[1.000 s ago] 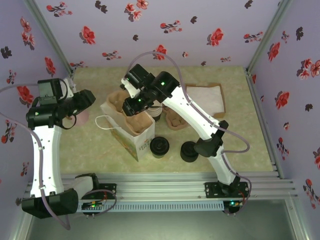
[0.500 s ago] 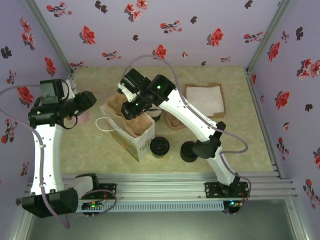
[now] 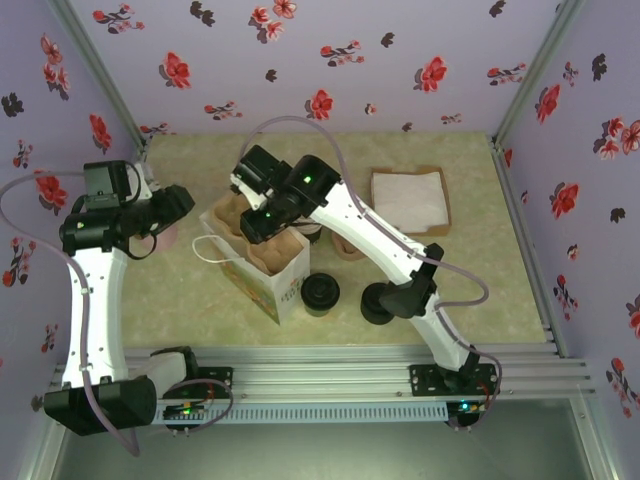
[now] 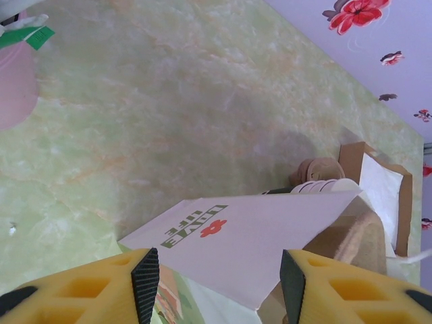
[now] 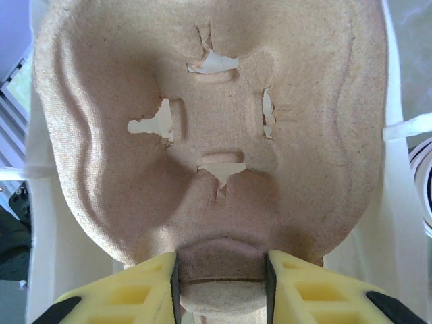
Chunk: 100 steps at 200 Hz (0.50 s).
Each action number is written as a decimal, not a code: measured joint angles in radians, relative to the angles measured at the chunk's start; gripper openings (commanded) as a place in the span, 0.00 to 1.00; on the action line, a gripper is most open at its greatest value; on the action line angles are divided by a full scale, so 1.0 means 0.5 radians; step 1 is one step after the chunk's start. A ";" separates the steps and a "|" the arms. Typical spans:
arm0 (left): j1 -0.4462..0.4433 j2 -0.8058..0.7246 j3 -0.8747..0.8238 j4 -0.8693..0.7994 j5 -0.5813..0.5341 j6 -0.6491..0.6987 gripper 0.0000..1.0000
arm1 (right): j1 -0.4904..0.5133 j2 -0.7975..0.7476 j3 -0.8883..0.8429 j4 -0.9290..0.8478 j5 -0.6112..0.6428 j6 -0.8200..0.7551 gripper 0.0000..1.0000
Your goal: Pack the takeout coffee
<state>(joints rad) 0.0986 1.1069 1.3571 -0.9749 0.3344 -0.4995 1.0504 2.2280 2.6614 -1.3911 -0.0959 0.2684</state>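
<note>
Item: takeout coffee (image 3: 320, 293) — as I judge it, the black-lidded cup standing on the table (image 3: 180, 300) near its front edge, just right of the paper bag (image 3: 272, 272), not yet packed; a second black round piece (image 3: 374, 310) sits beside it. Right gripper (image 5: 221, 271): clamped on the middle ridge of a pulp carrier tray (image 5: 216, 135), the tray in the bag's mouth. Left gripper (image 4: 219, 273): jaws apart, empty, off the bag. Risk — nothing braces the bag; a snagging tray may tip it or seat crooked
</note>
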 measured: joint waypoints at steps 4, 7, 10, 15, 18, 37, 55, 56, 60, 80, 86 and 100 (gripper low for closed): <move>0.000 0.000 -0.001 0.002 0.000 0.000 0.52 | 0.002 0.005 0.000 -0.003 0.008 0.000 0.35; 0.000 0.000 -0.002 0.004 0.000 0.000 0.52 | 0.003 0.008 0.002 -0.005 0.010 0.000 0.35; 0.000 0.000 -0.002 0.005 0.000 0.000 0.52 | 0.005 0.010 0.002 -0.007 0.015 -0.001 0.35; 0.000 0.000 -0.002 0.005 0.000 0.000 0.52 | 0.008 0.011 0.002 -0.008 0.024 -0.001 0.35; 0.000 0.000 -0.002 0.006 0.000 0.000 0.52 | 0.010 0.014 0.002 -0.010 0.026 -0.001 0.35; 0.000 0.000 -0.002 0.007 0.000 0.001 0.52 | 0.021 0.020 0.004 -0.020 0.044 -0.002 0.35; 0.000 0.000 -0.002 0.006 0.001 0.001 0.52 | 0.024 0.023 0.005 -0.030 0.053 -0.009 0.35; 0.000 0.000 -0.002 0.007 0.001 0.000 0.52 | 0.024 0.024 0.005 -0.030 0.053 -0.010 0.35; 0.000 0.000 -0.003 0.007 0.000 0.000 0.52 | 0.024 0.024 0.005 -0.031 0.054 -0.012 0.35; 0.000 0.000 -0.009 0.013 0.001 0.001 0.52 | 0.026 0.027 0.005 -0.038 0.063 -0.014 0.35; 0.000 0.000 -0.009 0.014 0.001 0.001 0.52 | 0.026 0.029 0.005 -0.043 0.067 -0.014 0.35; 0.000 0.000 -0.009 0.018 0.001 0.001 0.52 | 0.026 0.035 0.007 -0.043 0.075 -0.014 0.35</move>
<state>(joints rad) 0.0986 1.1069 1.3525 -0.9657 0.3347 -0.4992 1.0634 2.2456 2.6648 -1.4128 -0.0586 0.2615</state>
